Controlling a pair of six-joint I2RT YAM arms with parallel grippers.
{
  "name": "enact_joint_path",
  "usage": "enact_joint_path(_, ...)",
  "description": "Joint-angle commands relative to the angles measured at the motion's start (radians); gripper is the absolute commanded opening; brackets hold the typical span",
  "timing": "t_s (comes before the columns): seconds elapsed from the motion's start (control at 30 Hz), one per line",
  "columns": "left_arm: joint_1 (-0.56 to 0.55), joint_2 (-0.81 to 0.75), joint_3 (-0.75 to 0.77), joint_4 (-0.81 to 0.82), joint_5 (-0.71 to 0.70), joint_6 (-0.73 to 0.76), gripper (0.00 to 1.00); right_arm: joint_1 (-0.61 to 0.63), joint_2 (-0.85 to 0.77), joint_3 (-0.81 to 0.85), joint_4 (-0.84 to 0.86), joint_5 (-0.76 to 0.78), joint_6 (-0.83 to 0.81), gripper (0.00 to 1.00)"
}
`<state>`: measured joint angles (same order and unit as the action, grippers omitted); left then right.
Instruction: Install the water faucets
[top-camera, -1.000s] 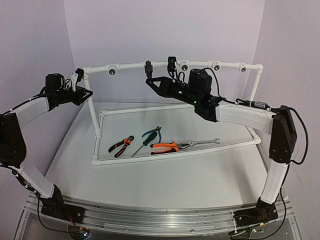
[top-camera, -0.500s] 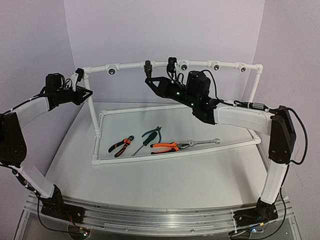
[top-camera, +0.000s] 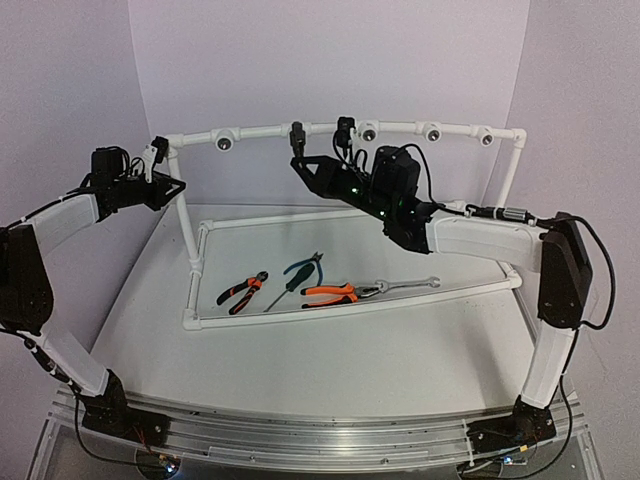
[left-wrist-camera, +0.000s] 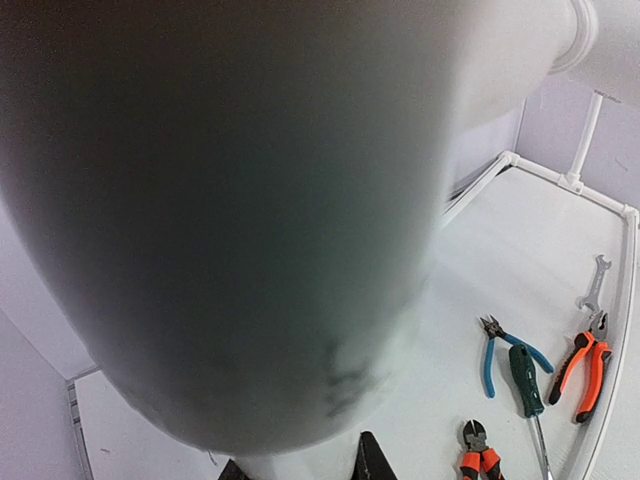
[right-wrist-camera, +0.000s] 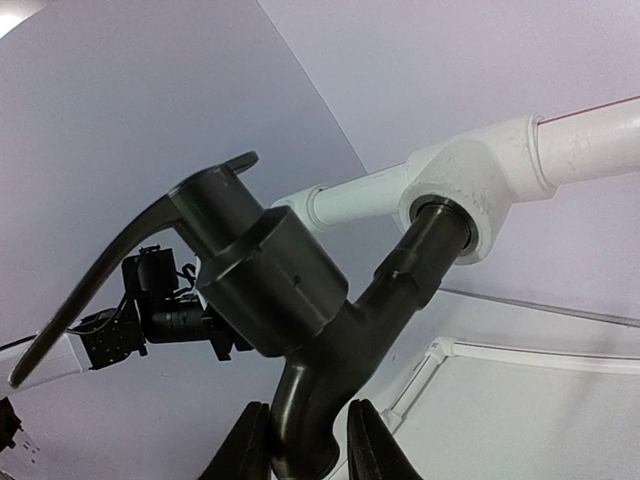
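A small black faucet (top-camera: 296, 133) hangs from the white pipe frame's top rail (top-camera: 255, 130). My right wrist camera is just to its right. My right gripper (top-camera: 300, 160) is under the faucet. In the right wrist view my right gripper (right-wrist-camera: 305, 455) is opening around the spout of that faucet (right-wrist-camera: 290, 290), whose threaded end sits in a white tee socket (right-wrist-camera: 470, 185). My left gripper (top-camera: 165, 172) is at the frame's left top corner. In the left wrist view my left gripper (left-wrist-camera: 300, 470) has a blurred white pipe (left-wrist-camera: 250, 200) between its tips.
Inside the frame's base on the table lie orange-handled pliers (top-camera: 243, 291), a second orange pair (top-camera: 330, 294), a green screwdriver (top-camera: 290, 280), blue cutters (top-camera: 310, 265) and a wrench (top-camera: 405, 285). More open tee sockets (top-camera: 432, 131) line the top rail to the right.
My right arm's wrist and forearm have shifted slightly left, with the gripper staying on the faucet. My left arm has not moved.
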<state>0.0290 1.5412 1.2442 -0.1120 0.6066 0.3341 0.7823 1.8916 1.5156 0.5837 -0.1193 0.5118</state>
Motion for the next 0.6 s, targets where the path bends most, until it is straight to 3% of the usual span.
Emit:
enact_joint_path(0.0, -0.025, 0.039, 0.016, -0.22, -0.035, 0.154, 0.0, -0.012, -0.071, -0.036, 0.015, 0.112, -0.052, 0.34)
enact_joint_path(0.37, -0.026, 0.053, 0.04, -0.245, -0.026, 0.183, 0.02, -0.012, -0.236, -0.204, -0.04, 0.097, -0.127, 0.56)
enact_joint_path(0.57, -0.026, 0.042, 0.044, -0.264, -0.021, 0.186, 0.28, -0.015, -0.359, -0.317, -0.158, 0.15, -0.215, 0.61)
